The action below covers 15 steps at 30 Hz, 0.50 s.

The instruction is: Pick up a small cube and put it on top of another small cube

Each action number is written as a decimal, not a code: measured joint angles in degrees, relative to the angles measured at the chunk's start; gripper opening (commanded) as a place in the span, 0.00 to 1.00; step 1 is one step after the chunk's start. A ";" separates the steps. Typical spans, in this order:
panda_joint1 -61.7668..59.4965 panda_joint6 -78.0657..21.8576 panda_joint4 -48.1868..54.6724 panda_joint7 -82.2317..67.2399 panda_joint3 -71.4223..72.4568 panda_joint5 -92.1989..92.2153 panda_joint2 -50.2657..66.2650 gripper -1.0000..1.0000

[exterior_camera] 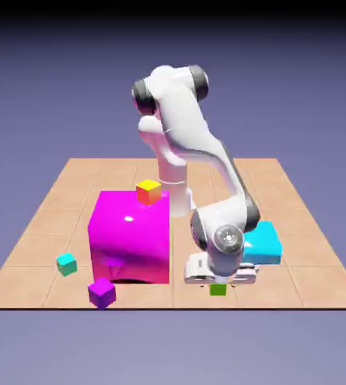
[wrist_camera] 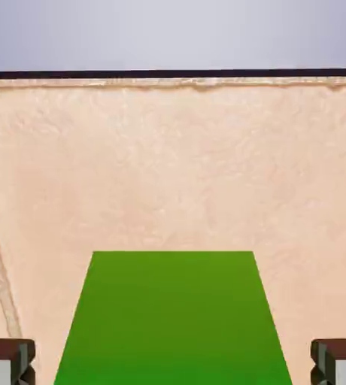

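The small lime-green cube [exterior_camera: 218,289] sits on the table near its front edge, directly under my gripper [exterior_camera: 218,283]. The hand view is filled at the bottom middle by this green cube [wrist_camera: 172,316], which lies between my two fingertips [wrist_camera: 7,361]. My gripper [wrist_camera: 172,367] stands wide there, with a strip of table showing between each tip and the cube's sides. A small teal cube [exterior_camera: 66,263] and a small purple cube [exterior_camera: 101,292] lie toward the exterior view's left.
A big magenta block [exterior_camera: 129,237] stands left of my hand, with a small yellow-orange cube [exterior_camera: 148,191] on top of it. A cyan block [exterior_camera: 265,244] sits just behind my hand on the right. The table's front edge [exterior_camera: 168,307] is close.
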 measured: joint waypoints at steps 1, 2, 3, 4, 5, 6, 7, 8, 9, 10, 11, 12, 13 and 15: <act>-0.33 -2.49 1.07 -0.34 0.50 0.65 -1.47 0.00; -0.66 -4.97 2.14 -0.67 1.01 1.28 -2.95 0.00; -0.62 -6.37 2.90 -0.92 0.10 2.34 -3.55 0.00; -0.27 -6.88 3.39 -1.12 -1.98 3.78 -3.43 0.00; 0.08 -7.38 3.89 -1.32 -4.05 5.22 -3.31 0.00; 0.43 -7.89 4.38 -1.52 -6.13 6.66 -3.19 0.00; 0.78 -8.39 4.87 -1.71 -8.21 8.09 -3.06 0.00; 1.13 -8.89 5.37 -1.91 -10.28 9.53 -2.94 0.00; 1.49 -9.39 5.86 -2.11 -12.36 10.97 -2.82 0.00; 1.84 -9.90 6.35 -2.31 -14.44 12.41 -2.70 0.00; 2.19 -10.40 6.85 -2.51 -16.51 13.85 -2.58 0.00; 2.54 -10.90 7.34 -2.71 -18.59 15.29 -2.46 0.00; 2.89 -11.40 7.83 -2.91 -20.67 16.73 -2.34 0.00; 3.60 -12.41 8.82 -3.31 -24.82 19.60 -2.09 0.00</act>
